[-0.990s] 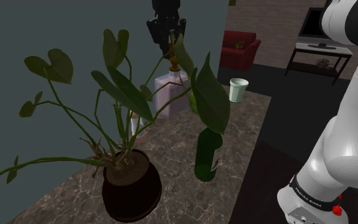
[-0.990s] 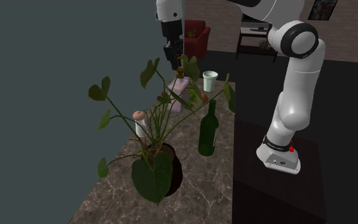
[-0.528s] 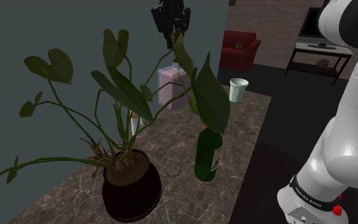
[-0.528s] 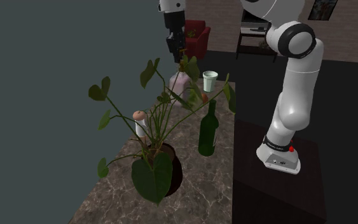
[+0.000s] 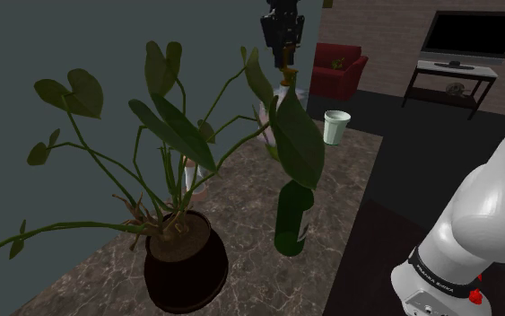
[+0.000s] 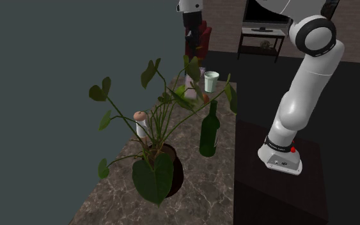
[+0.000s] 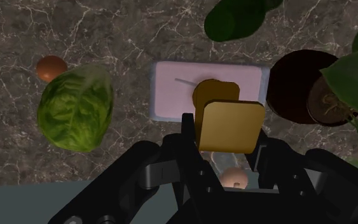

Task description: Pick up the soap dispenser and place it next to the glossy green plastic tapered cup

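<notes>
The soap dispenser (image 7: 206, 92) has a pale pink rectangular body and a gold pump head. My gripper (image 7: 228, 135) is shut on that pump head, and the body hangs below it above the marble counter (image 7: 107, 25). In the shoulder view the gripper (image 5: 282, 36) is high up with the dispenser's neck (image 5: 283, 81) under it, and a big leaf hides most of the body. The pale green tapered cup (image 5: 335, 127) stands on the counter to the shoulder view's right of the dispenser. The second exterior view shows that cup (image 6: 211, 81) near the far corner.
A large potted plant (image 5: 186, 260) spreads its leaves across the counter. A dark green bottle (image 5: 291, 220) stands near the counter's edge. Below the hand lie a green lettuce head (image 7: 75, 105) and a small brown ball (image 7: 51, 67). A grey wall (image 5: 80, 36) runs along one side.
The gripper has lifted the dispenser off the counter and carried it to the shoulder view's right, toward the cup. The plant, bottle and cup have stayed put.
</notes>
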Tool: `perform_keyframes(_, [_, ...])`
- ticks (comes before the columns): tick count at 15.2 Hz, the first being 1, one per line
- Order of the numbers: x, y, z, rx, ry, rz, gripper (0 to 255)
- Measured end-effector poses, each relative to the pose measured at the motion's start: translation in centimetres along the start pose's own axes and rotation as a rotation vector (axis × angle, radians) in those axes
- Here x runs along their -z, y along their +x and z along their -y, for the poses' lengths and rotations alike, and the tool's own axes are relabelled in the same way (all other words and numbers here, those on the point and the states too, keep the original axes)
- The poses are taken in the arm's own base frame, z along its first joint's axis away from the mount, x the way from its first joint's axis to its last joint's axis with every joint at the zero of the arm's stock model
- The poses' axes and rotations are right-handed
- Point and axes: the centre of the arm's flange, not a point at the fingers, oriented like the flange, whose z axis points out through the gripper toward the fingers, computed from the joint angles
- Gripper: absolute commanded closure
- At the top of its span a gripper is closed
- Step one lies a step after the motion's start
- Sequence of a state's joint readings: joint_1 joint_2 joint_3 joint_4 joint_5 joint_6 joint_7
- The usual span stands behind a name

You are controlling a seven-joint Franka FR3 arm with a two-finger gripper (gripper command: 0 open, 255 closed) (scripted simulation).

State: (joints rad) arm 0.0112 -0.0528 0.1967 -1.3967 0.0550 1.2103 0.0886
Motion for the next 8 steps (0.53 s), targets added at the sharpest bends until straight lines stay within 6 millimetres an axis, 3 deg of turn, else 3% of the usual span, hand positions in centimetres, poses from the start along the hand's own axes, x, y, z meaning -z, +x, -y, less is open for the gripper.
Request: perform_keyframes(8, [-1.3,-3.0,-9.9,0.0,0.001,0.0,255])
